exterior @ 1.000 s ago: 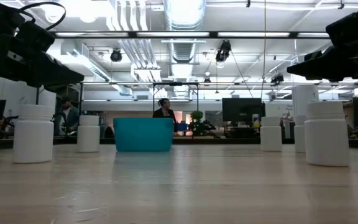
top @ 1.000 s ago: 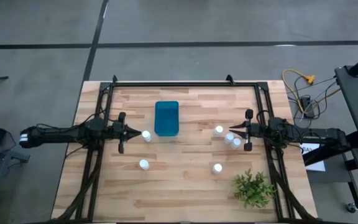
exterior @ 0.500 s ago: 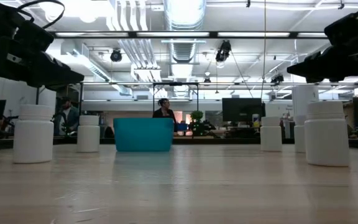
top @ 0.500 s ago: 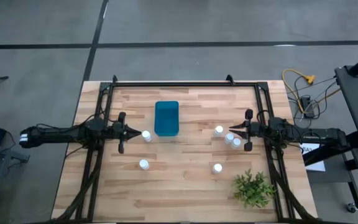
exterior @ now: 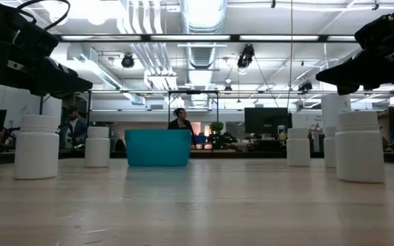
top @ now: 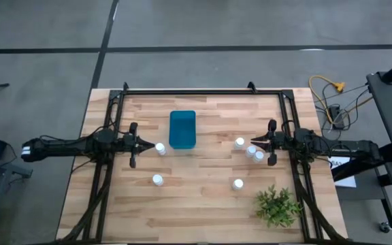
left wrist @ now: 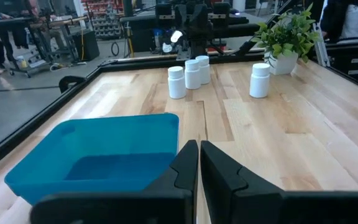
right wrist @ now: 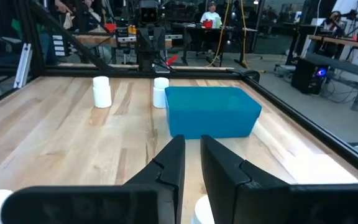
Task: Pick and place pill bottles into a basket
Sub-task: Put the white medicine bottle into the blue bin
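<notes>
The blue basket (top: 182, 129) stands at the table's far middle, its base on the wood. Several white pill bottles stand upright: one (top: 160, 148) just left of the basket, one (top: 157, 180) nearer the near edge, three clustered (top: 250, 151) at the right, one (top: 237, 184) near the plant. My left gripper (top: 145, 144) hovers shut and empty just left of the first bottle, pointing toward the table's right; the basket (left wrist: 98, 162) lies ahead of it. My right gripper (top: 254, 143) hovers shut and empty over the cluster, pointing left toward the basket (right wrist: 213, 111).
A green plant (top: 276, 206) stands at the near right corner. A black frame (top: 196, 91) runs round the tabletop. Bare wood lies between the basket and the near edge. People show in the room beyond the table in the low view (exterior: 178, 119).
</notes>
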### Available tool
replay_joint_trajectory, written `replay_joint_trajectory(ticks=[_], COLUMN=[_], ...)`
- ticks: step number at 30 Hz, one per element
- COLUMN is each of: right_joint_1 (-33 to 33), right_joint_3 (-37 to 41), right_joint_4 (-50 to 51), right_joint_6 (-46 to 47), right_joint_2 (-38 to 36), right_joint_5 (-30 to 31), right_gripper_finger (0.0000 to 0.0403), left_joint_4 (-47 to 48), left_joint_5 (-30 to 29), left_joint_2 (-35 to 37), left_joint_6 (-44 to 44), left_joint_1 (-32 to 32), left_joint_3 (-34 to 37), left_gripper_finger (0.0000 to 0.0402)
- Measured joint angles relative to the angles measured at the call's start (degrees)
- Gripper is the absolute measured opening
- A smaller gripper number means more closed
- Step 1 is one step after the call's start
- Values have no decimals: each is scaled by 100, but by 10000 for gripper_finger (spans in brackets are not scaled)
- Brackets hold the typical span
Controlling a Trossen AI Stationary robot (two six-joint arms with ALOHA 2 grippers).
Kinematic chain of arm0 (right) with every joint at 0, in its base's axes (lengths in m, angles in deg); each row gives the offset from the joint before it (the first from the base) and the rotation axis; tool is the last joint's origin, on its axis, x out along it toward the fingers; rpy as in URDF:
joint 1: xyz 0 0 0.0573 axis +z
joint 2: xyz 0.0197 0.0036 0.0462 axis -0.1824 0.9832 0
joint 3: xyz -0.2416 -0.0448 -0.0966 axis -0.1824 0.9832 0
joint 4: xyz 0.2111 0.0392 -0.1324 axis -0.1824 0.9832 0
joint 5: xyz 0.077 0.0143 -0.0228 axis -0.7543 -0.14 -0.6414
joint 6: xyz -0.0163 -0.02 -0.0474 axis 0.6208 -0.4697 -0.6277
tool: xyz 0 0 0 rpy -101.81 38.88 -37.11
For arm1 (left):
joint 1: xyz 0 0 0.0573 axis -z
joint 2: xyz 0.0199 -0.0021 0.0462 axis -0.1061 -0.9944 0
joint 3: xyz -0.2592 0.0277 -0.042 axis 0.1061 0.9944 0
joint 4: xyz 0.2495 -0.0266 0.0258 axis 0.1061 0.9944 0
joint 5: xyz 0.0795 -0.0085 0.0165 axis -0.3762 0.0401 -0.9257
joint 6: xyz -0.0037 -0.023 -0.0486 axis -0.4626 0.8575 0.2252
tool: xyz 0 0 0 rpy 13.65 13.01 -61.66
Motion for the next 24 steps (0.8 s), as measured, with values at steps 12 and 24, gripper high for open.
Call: replay_joint_trajectory(ticks=[12,24], right_joint_1=[0,0], right_joint_3=[0,0], right_joint_4=[-176,-869], right_joint_6=[363,393], right_joint_2=[-1,-1], right_joint_5=[4,7], right_gripper_finger=[43,43], left_joint_4=[-120,-185], left_joint_5=[-2,-2], left_joint_2=[0,0], left_joint_6=[17,24], left_joint_1=[-1,1], left_joint_3=[0,0], left_gripper_finger=[1,1])
